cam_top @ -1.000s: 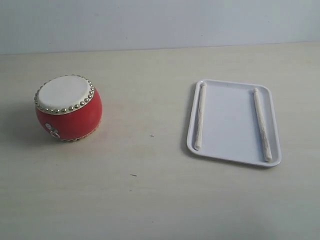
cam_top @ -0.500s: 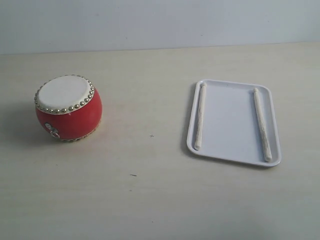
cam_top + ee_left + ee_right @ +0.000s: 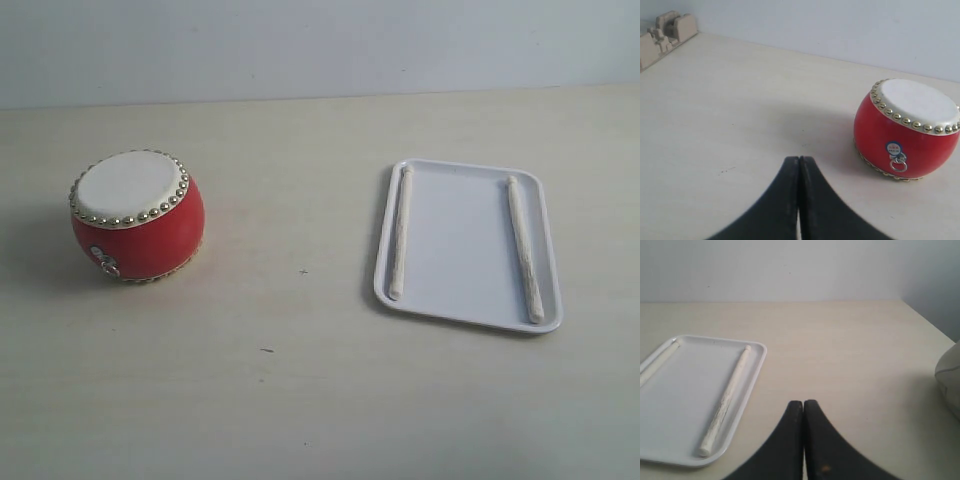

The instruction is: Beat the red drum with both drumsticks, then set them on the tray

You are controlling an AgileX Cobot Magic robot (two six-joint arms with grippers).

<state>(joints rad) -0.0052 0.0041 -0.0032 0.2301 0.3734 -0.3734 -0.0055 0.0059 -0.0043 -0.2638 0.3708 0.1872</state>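
Observation:
The red drum (image 3: 137,215) stands on the left of the table, cream skin up and slightly tilted; the left wrist view shows it too (image 3: 906,129) with its metal ring facing the camera. On the right lies the white tray (image 3: 462,244), with one drumstick (image 3: 400,232) along its left rim and the other drumstick (image 3: 524,249) along its right rim. My left gripper (image 3: 799,160) is shut and empty, short of the drum. Beside the tray (image 3: 670,440) my right gripper (image 3: 803,402) is also shut and empty, near the closer drumstick (image 3: 726,399). Neither gripper appears in the exterior view.
A beige moulded holder (image 3: 665,32) sits at a far table corner in the left wrist view. A pale rounded object (image 3: 949,377) stands at the frame's edge in the right wrist view. A grey wall runs behind the table.

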